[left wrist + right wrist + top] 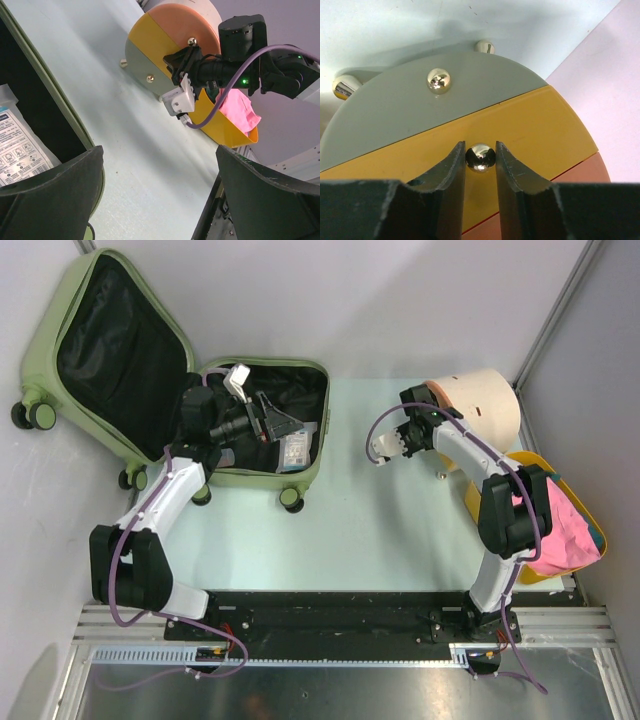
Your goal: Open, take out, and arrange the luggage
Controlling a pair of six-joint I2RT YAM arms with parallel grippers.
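The large pale sage-green hard-shell suitcase (38,345) lies open well to the left of the cream cylindrical drum (485,400), lid propped up and black lining bared; the drum lies on its side, its round face banded grey, yellow and terracotta; the yellow plastic basket (540,577), a pink cloth (560,525) in it, sits just beside the drum on its near right; the left gripper (157,160) hangs over the suitcase's rim on the side nearer the drum, jaws spread wide, holding nothing; the right gripper (480,147) is at the drum's face, jaws pinched on the small chrome ball knob (480,157) of the yellow band. That looks like a drawer pull; draw straight back along the knob's axis, wrist square, since a slick round ball will likely slip from a slanted grip; pull slowly, as the drum may slide; only then need the left gripper go down for the white printed packet (20,145) in the suitcase.
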